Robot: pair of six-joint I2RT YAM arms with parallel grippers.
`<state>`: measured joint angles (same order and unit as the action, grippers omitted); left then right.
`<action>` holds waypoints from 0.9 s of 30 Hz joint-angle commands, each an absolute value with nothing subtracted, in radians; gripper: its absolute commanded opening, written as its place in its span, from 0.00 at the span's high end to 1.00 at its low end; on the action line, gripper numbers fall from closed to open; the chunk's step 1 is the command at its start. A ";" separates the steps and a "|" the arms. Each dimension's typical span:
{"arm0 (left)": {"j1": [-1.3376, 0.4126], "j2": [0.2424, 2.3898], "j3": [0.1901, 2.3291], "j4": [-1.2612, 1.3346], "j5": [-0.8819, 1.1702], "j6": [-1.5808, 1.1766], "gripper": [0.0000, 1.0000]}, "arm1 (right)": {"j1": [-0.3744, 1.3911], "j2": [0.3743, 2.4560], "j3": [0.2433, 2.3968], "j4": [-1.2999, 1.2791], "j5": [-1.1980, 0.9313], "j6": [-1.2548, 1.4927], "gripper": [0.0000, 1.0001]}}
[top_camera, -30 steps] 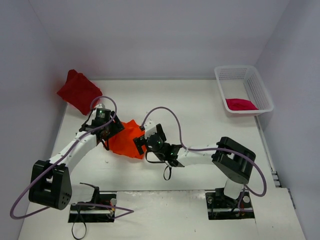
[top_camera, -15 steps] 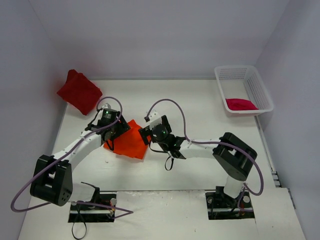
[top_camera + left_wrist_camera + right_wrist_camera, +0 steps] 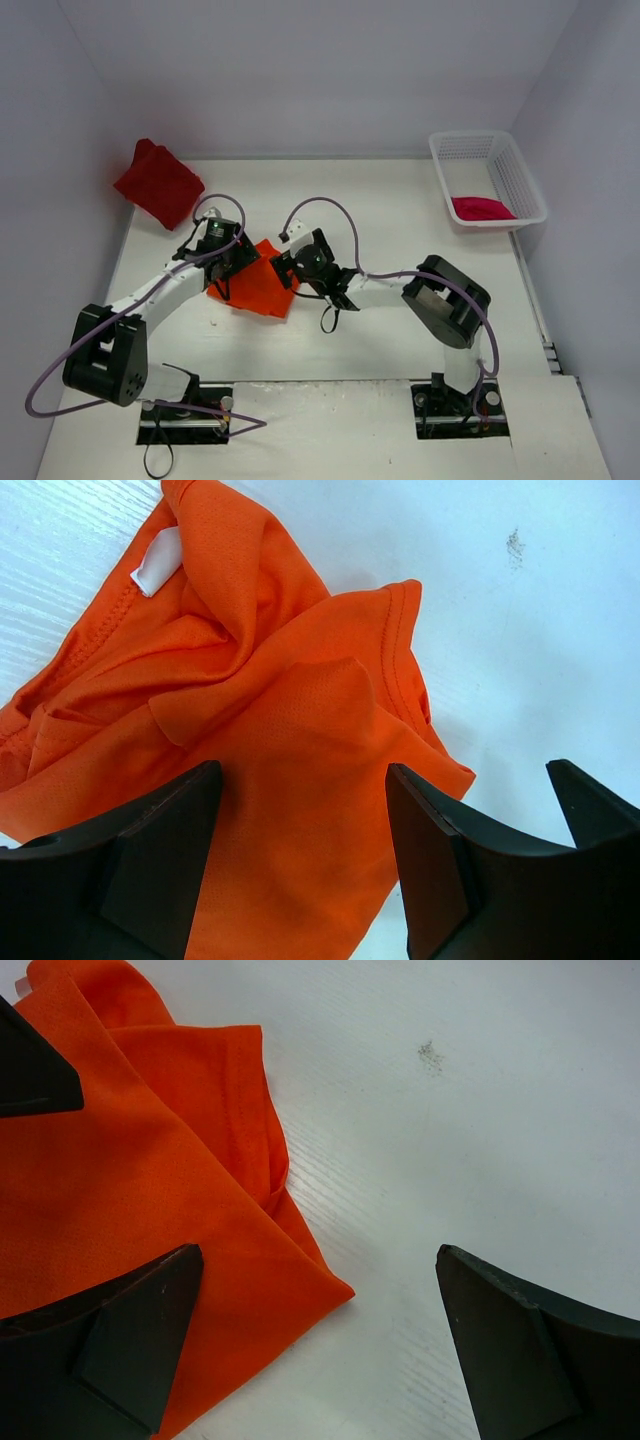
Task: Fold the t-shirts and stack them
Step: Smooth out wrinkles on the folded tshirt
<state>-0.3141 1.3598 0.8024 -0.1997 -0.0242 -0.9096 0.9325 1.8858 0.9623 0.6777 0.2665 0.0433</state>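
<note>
The orange t-shirt (image 3: 255,290) lies crumpled left of centre on the white table (image 3: 400,220), nearest of the three to the arm bases. Its cloth is a fine mesh knit, soft and creased, with stitched hems, a folded corner and a small white label (image 3: 155,568) by the collar. The left gripper (image 3: 232,258) hangs over its middle, fingers (image 3: 160,860) parted with loose cloth showing between them and nothing pinched. The right gripper (image 3: 284,267) sits at the shirt's right corner, fingers (image 3: 110,1340) spread wide, one above the cloth and one above bare table, holding nothing. The tabletop is matt, faintly streaked, with one small dark speck (image 3: 430,1053).

Farther back, the dark red t-shirt (image 3: 158,185) is bunched at the far left corner against the pale wall. At the far right, a white plastic mesh basket (image 3: 470,137) holds the crimson-pink t-shirt (image 3: 482,208).
</note>
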 commanded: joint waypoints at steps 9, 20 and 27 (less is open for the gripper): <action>-0.319 1.420 0.744 -0.084 -0.035 -0.911 0.39 | 0.933 1.841 0.916 0.756 0.265 0.043 0.00; -0.314 1.571 0.824 -0.023 -0.012 -0.894 0.39 | 0.977 1.783 0.813 0.752 0.298 0.083 0.00; -0.314 1.620 0.854 0.021 0.000 -0.890 0.39 | 1.051 1.767 0.788 0.712 0.354 0.120 0.00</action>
